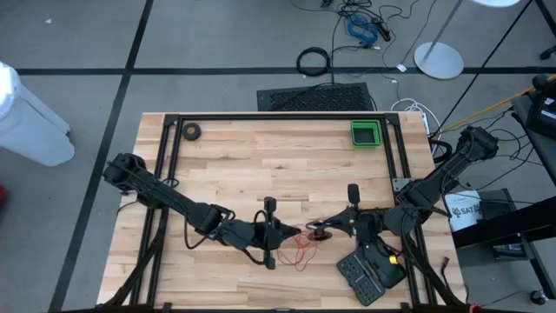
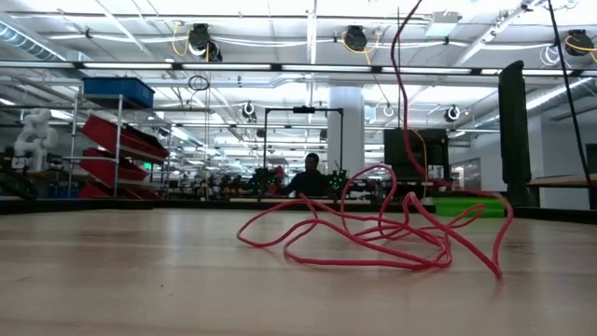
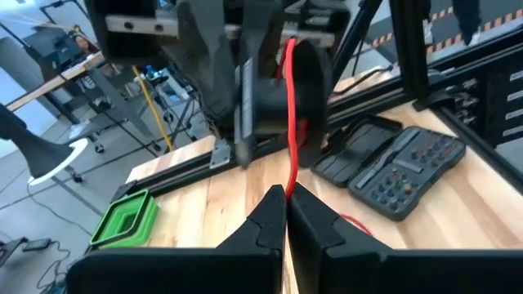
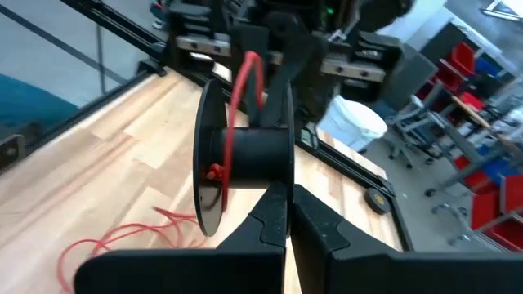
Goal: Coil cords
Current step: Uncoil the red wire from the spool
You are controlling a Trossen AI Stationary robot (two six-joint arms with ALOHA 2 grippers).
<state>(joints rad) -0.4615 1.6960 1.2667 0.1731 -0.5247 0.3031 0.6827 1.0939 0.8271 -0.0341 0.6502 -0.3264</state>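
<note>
Wooden table (image 1: 261,156) bears thin looping red cord (image 2: 373,233)

Right hand (image 4: 288,214) clamps black reel (image 4: 245,159); red cord (image 4: 237,90) wound on it

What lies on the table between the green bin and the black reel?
In the high view, only bare wood lies between the green bin and the black reel. The red cord is piled on the reel's other side.

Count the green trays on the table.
1. A single green tray sits at the table's far edge, toward the right arm's side. None looks hidden.
</note>
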